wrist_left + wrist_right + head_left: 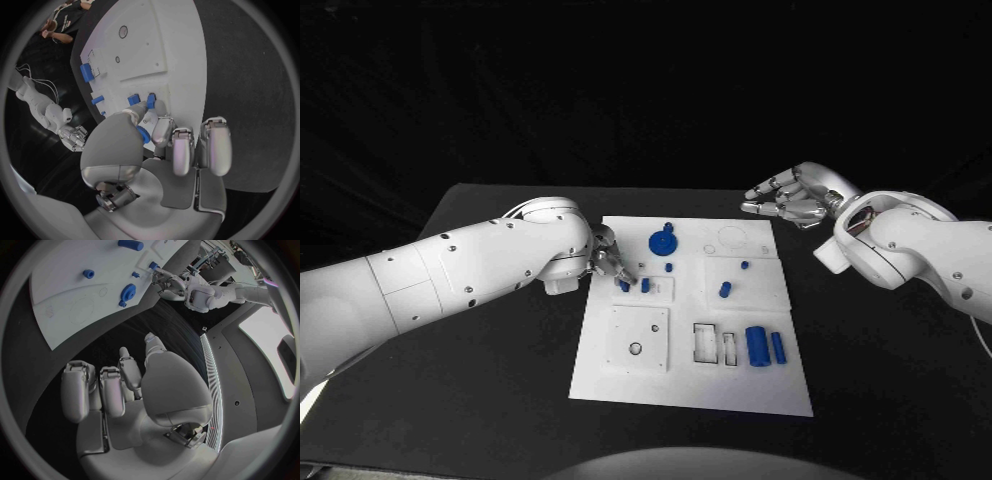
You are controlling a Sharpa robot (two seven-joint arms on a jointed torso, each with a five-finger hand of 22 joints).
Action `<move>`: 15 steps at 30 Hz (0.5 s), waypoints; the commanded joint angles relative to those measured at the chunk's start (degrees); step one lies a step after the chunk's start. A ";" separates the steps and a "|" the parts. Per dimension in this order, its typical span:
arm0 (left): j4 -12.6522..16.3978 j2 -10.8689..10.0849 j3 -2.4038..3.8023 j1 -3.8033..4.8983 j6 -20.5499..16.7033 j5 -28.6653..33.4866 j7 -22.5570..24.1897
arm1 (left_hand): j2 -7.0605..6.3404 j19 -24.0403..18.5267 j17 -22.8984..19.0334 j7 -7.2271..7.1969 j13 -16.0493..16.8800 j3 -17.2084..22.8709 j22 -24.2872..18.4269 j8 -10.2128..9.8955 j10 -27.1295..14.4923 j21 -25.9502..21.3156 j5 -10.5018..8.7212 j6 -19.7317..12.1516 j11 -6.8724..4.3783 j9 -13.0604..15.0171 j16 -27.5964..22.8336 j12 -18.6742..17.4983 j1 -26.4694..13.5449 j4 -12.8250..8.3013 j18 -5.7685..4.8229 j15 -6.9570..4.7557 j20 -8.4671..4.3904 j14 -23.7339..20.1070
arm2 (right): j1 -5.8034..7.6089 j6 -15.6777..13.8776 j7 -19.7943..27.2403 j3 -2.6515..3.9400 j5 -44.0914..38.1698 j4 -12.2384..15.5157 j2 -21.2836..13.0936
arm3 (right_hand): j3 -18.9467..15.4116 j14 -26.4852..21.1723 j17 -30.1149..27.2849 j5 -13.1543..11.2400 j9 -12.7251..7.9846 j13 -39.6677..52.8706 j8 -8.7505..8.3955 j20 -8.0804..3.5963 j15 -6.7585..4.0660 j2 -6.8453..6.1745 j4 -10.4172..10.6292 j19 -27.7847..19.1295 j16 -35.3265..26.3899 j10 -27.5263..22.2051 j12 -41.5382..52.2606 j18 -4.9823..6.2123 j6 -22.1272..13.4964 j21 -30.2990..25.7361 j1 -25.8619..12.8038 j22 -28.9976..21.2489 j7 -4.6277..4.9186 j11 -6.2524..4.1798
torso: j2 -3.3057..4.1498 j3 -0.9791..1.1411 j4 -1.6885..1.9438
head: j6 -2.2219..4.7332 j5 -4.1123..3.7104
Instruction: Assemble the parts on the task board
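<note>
left hand (606, 260) pinched small blue peg (149, 102) over board (661, 385) left side; needed straight, gentle push. right hand (788, 195) empty, loosely curled.

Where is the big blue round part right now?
Head view: the round blue part lies near the task board's far edge, left of centre, just right of the left hand.

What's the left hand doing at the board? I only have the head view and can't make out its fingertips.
Observer: In the left wrist view, the left hand pinches a small blue part between thumb and a finger, at the edge of the task board.
Operator: Is the right hand carrying anything?
Observer: No. The right wrist view shows the right hand holding nothing, fingers loosely curled, over the black table beside the board.
</note>
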 commanded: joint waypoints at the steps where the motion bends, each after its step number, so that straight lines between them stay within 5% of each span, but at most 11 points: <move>1: -0.10 0.13 -0.26 -0.35 1.23 -0.14 -0.70 | -0.05 3.38 15.06 0.06 0.07 -0.74 7.03 0.41 0.54 0.38 0.19 0.51 0.04 0.11 0.17 0.25 -1.01 0.30 -0.87 -0.49 -0.50 6.04 | -0.02 0.49 0.60 0.01 -0.10 0.13 0.13 | -0.33 4.85 10.50 0.14 0.09 0.86 0.17 -0.12 -0.39 0.09 -0.02 -0.44 -0.23 -0.26 -0.15 0.65 0.36 -0.38 -0.29 -0.04 0.12 0.06 | -0.01 -0.02 0.12 | -0.05 -0.05; 15: -0.43 0.24 -0.26 -0.35 0.91 -0.16 -0.74 | -0.86 3.34 15.06 -0.17 -0.69 -3.71 7.02 1.43 0.20 0.32 0.13 1.06 -0.12 0.77 0.17 -0.36 -3.28 2.37 -0.86 -0.61 -0.59 6.04 | -0.02 0.70 0.70 0.01 -0.10 -0.08 0.54 | -0.36 4.85 10.51 0.14 0.08 0.89 0.16 -0.12 -0.39 0.10 -0.03 -0.45 -0.23 -0.24 -0.11 0.66 0.34 -0.40 -0.28 -0.07 0.12 0.06 | -0.02 -0.06 0.06 | -0.06 -0.10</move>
